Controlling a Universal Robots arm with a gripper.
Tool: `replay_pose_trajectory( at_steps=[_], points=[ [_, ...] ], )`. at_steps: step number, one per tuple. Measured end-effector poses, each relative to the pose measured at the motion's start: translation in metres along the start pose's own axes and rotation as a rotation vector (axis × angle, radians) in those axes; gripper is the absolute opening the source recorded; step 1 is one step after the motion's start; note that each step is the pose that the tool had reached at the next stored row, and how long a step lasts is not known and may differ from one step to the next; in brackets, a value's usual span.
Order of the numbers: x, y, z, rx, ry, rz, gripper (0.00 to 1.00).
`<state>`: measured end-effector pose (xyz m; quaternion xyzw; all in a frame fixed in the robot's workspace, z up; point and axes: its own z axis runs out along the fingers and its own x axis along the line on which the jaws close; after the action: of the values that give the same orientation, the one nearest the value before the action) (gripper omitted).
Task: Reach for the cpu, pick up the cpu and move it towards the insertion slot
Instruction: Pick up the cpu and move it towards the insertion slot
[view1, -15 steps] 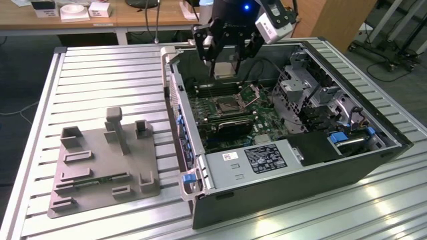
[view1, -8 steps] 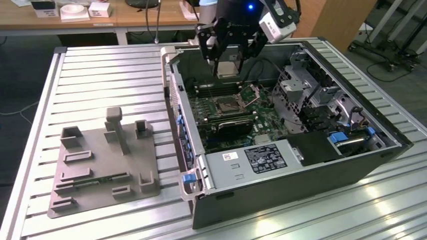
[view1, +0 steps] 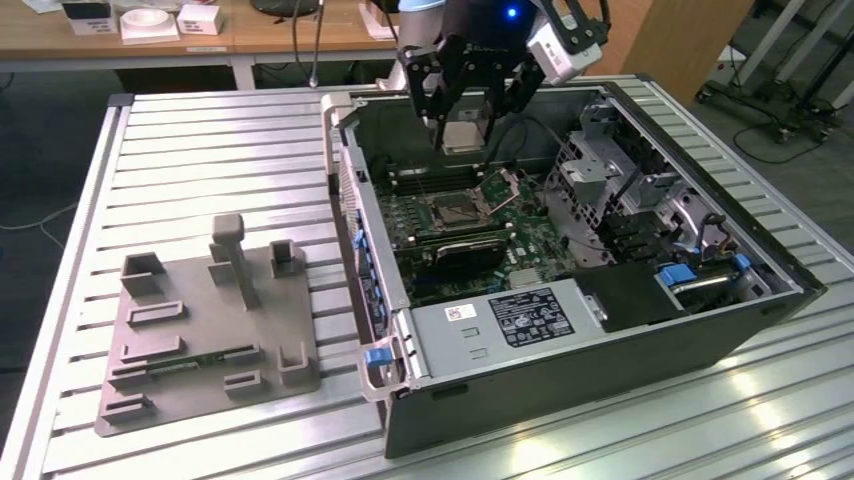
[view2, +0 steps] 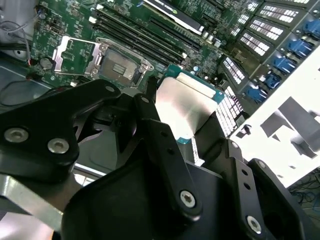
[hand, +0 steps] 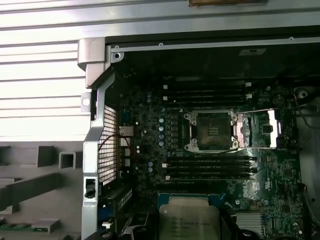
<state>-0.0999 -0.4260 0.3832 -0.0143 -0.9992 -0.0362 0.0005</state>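
Note:
My gripper (view1: 465, 128) is shut on the cpu (view1: 463, 138), a small flat square chip with a silvery top. It hangs in the air over the far end of the open computer case. The insertion slot (view1: 454, 209) lies below and a little nearer on the green board, and its hinged latch (view1: 506, 186) stands raised. In the second wrist view the black fingers (view2: 150, 107) clamp the cpu (view2: 182, 105) at its edges, with the insertion slot (view2: 118, 65) beyond it. In the first wrist view the cpu (hand: 188, 221) shows apart from the open insertion slot (hand: 210, 131).
The case's metal walls (view1: 350, 200) surround the board. A drive cage (view1: 617, 178) and a power supply (view1: 531, 316) stand inside. Long black memory slots (hand: 210, 167) run beside the socket. A grey tray (view1: 200, 320) with a green memory stick (view1: 200, 361) lies on the slatted table (view1: 200, 150).

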Motion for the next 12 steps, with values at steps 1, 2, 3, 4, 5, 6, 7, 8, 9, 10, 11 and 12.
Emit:
replay_pose_trajectory(
  at_steps=[1,2,3,4,5,6,7,8,9,10,11,12],
  points=[
    [-0.0012,0.0003,0.0,0.0,0.0,0.0,0.55],
    [-0.0023,0.0006,0.0,0.0,0.0,0.0,0.55],
    [-0.0035,0.0008,0.0001,0.0,-0.0001,0.0,0.55],
    [-0.0057,0.0014,0.0001,0.0,0.0,0.0,0.55],
    [-0.0069,0.0017,0.0001,0.0,0.0,0.0,0.55],
    [-0.0081,0.002,0.0001,0.0,0.0,0.0,0.55],
    [-0.0092,0.0023,0.0002,-0.0001,0.0,0.0,0.55],
    [-0.0104,0.0025,0.0002,0.0,0.0,0.0,0.55],
    [-0.0116,0.0028,0.0002,0.0,0.0,0.0,0.55],
    [-0.0127,0.0031,0.0003,0.0,0.0,0.0,0.55],
    [-0.0139,0.0034,0.0003,0.0,0.0,0.0,0.55],
    [-0.0152,0.0037,0.0003,0.0,0.0,0.0,0.55]
  ],
)
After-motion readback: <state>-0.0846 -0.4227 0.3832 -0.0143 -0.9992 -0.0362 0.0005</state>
